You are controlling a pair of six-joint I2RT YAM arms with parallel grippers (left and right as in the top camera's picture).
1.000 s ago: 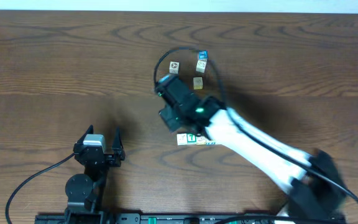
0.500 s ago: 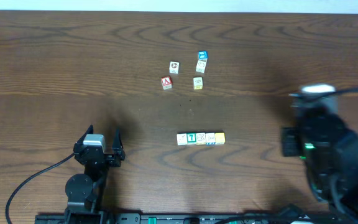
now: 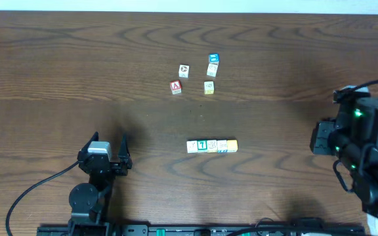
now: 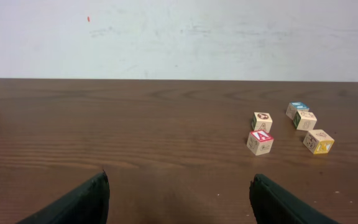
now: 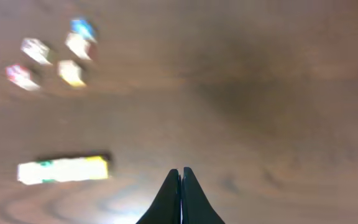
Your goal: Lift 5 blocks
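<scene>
Blocks (image 3: 212, 145) pictured lined up touching on bench (image 3: 58, 65); left claw (image 4: 179, 202) spread wide and empty, right claw (image 5: 181, 174) pinched closed on nothing, well apart from them.

The right arm (image 3: 358, 147) is pulling back from the middle of the table (image 3: 58, 59). A second ago it was stretching out over the cubes, and now it is drawing in at the table's right edge. Its claw (image 5: 181, 171) is no longer hanging over the row of blocks (image 3: 212, 146), which is now lying fully uncovered, well off to the claw's left. The red "A" cube (image 3: 176, 86), earlier hidden beneath the arm, is showing again, farther ahead and to the left of the claw.
</scene>
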